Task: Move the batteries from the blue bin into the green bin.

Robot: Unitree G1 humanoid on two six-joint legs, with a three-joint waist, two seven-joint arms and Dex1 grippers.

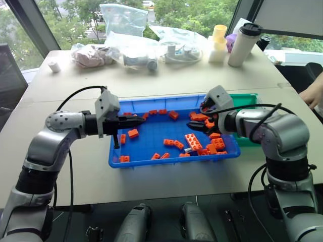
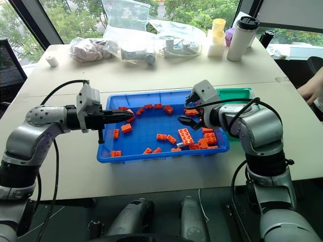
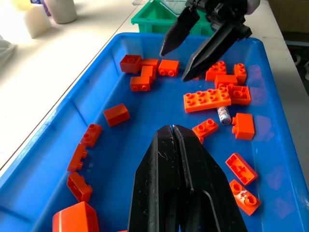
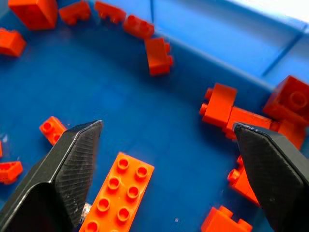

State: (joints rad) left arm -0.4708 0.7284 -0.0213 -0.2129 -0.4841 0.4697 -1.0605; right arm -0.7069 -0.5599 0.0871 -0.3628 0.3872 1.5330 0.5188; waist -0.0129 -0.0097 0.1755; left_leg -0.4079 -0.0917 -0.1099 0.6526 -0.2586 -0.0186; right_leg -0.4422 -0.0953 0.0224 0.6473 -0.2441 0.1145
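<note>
From the head, the right gripper (image 2: 187, 117) hangs spread over the blue bin (image 2: 151, 151), empty, likely lining up a pick. The left wrist view shows the left gripper (image 3: 172, 129) pressed together, idle, and one battery (image 3: 224, 115) among orange bricks (image 3: 206, 99). The green bin (image 3: 155, 17) waits beyond.

The blue bin (image 1: 151, 162) is smooth glossy plastic, and the orange bricks (image 3: 206, 99) inside it are shiny studded plastic too. One battery (image 3: 224, 115) beside the long brick looks metallic. The table (image 1: 166, 83) under the bin is matt.
</note>
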